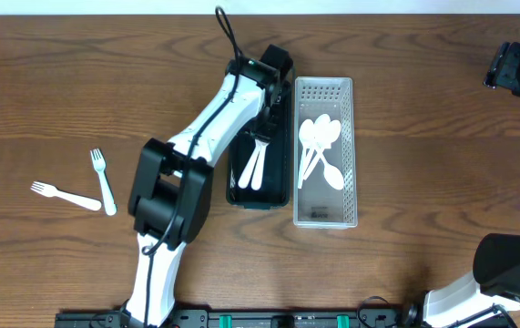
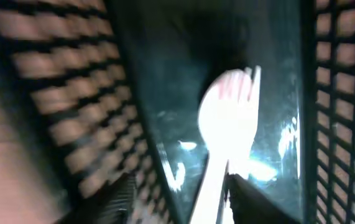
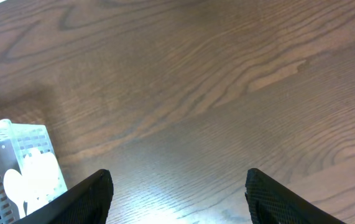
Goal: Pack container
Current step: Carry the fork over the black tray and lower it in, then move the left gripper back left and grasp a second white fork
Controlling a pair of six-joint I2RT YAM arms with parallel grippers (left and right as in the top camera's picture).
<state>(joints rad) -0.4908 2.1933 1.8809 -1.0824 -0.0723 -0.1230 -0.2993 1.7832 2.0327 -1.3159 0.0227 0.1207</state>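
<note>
A black mesh container (image 1: 234, 187) stands mid-table and holds white plastic forks (image 1: 255, 166). Next to it on the right is a white mesh container (image 1: 323, 217) with several white spoons (image 1: 320, 146). My left gripper (image 1: 264, 128) is down inside the black container. In the left wrist view its fingers (image 2: 180, 202) are apart. A white fork (image 2: 227, 124) lies on the container floor, its handle beside the right finger. Two more white forks (image 1: 105, 182) (image 1: 64, 194) lie on the table at the left. My right gripper (image 3: 177, 199) is open and empty over bare table.
The right arm (image 1: 514, 68) is raised at the far right edge. The right wrist view shows a corner of the white container (image 3: 3, 155) with spoons (image 3: 31, 174) at the lower left. The black container's mesh wall (image 2: 71, 124) stands close on the left gripper's left side.
</note>
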